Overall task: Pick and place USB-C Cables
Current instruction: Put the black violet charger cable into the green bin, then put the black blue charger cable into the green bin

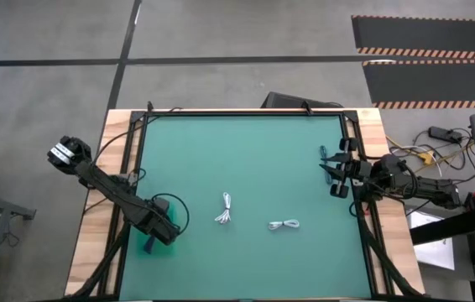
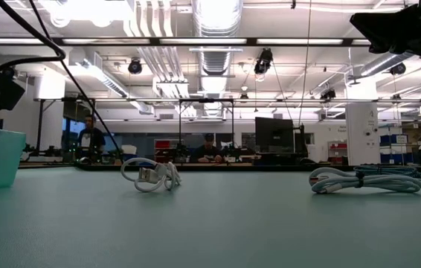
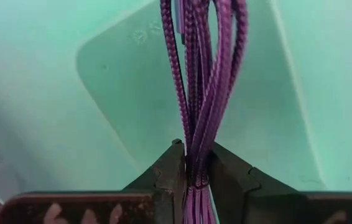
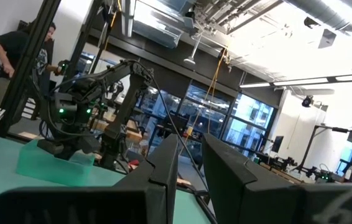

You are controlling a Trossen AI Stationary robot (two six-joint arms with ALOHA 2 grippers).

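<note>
Overhead | green mat (image 1: 246, 159), two white cables (image 1: 226, 210) | left end effector (image 3: 191, 171) pinching purple cable (image 3: 204, 74) in bin (image 1: 149, 243); right indeterminate

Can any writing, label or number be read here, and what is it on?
None can be read.
Pale marks on the left gripper, pinching a purple braided cable: blurred, cut off.
Embossed mark in the translucent green plastic bin: too faint.
Screens in the room behind: too small.
</note>
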